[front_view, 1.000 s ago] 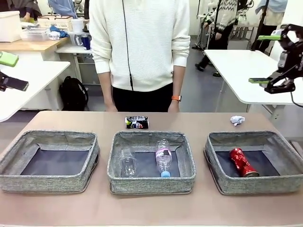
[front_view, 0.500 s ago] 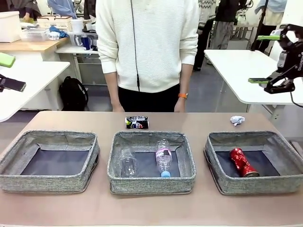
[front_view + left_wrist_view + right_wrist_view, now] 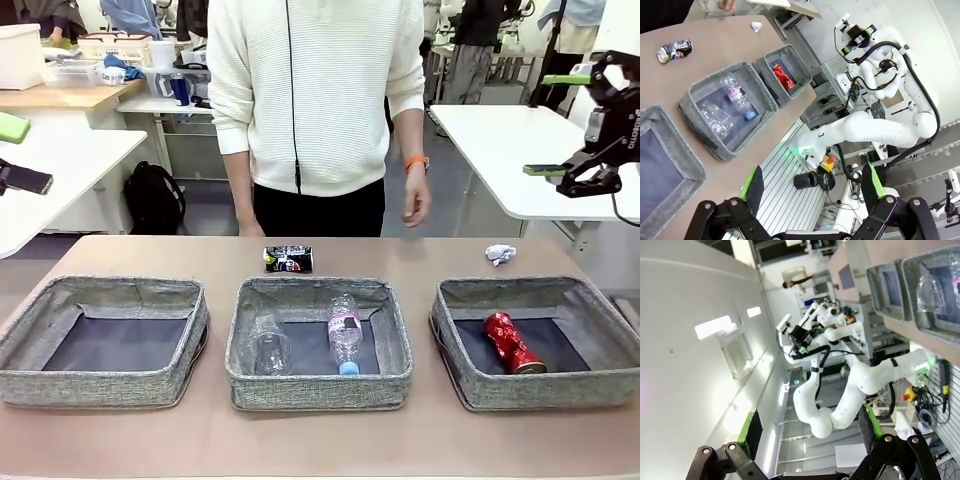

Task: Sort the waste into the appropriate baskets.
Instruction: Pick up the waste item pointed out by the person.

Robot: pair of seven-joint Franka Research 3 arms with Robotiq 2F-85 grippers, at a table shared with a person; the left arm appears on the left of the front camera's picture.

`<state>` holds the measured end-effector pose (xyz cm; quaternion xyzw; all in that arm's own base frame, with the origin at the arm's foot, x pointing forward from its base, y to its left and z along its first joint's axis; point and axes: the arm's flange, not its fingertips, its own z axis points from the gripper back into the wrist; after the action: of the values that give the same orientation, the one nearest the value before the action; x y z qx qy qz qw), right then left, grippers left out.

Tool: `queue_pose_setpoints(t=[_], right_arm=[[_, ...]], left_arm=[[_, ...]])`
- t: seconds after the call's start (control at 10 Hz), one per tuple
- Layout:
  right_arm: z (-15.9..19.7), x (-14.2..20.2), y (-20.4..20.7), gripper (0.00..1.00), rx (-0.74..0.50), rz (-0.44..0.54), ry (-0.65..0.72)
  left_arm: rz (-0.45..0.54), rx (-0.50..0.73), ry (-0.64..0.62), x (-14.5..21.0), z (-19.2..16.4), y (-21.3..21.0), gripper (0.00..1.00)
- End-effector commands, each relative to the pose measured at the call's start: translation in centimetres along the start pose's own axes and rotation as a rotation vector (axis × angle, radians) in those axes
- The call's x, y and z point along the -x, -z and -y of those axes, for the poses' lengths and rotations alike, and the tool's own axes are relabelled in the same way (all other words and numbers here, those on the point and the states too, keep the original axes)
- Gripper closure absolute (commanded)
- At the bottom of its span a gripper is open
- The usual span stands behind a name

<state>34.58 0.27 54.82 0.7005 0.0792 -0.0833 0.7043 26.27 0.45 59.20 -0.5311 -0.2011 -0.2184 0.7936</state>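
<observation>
The dark can point(image 3: 288, 259) lies on its side on the surface point(image 3: 320, 440), just behind the middle basket point(image 3: 318, 390); the paper ball point(image 3: 501, 254) sits on the surface too, just behind the right basket point(image 3: 470, 390); in the left wrist view both lie beyond the row of baskets, well apart from each other. The bottle point(image 3: 345, 335) and the cup point(image 3: 269, 345) lie side by side in the middle basket, the bottle's blue cap towards the robot; the red can point(image 3: 514, 343) lies slantwise in the right basket; the left basket point(image 3: 105, 385) shows its dark bottom. A person stands at the far edge, one hand point(image 3: 416, 198) raised well to the right of the dark can. The left fingers point(image 3: 14, 125) hang spread wide, high off the left side, holding nothing; the right fingers point(image 3: 548, 170) likewise stand wide apart, high off the right side, nothing between them.
</observation>
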Motion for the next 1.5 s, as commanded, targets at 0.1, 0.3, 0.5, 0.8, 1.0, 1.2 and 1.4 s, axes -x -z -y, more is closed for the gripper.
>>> queue_pose_setpoints(t=[0.1, 0.3, 0.5, 0.8, 1.0, 1.2, 1.4], right_arm=[[-0.2, 0.0, -0.1, 0.0, -0.004, -0.003, -0.01], [-0.2, 0.0, -0.1, 0.0, -0.004, -0.003, -0.01], [-0.2, 0.0, -0.1, 0.0, -0.004, -0.003, -0.01], [0.0, 0.0, 0.0, 0.0, 0.0, 0.0, 0.0], [-0.5, -1.4, 2.6, 0.0, 0.738, 1.129, -0.181], [-0.5, -2.7, 3.8, 0.0, 1.027, 1.241, -0.34], [0.0, -2.9, 1.8, 0.0, 1.078, 1.394, -0.272]], left_arm=[[0.01, 0.019, 0.025, -0.1, 0.0, 0.2, 0.0], [0.01, 0.019, 0.025, -0.1, 0.0, 0.2, 0.0], [0.01, 0.019, 0.025, -0.1, 0.0, 0.2, 0.0], [0.01, 0.019, 0.025, -0.1, 0.0, 0.2, 0.0], [0.01, 0.019, 0.025, -0.1, 0.0, 0.2, 0.0], [0.01, 0.019, 0.025, -0.1, 0.0, 0.2, 0.0], [0.01, 0.019, 0.025, -0.1, 0.0, 0.2, 0.0]])
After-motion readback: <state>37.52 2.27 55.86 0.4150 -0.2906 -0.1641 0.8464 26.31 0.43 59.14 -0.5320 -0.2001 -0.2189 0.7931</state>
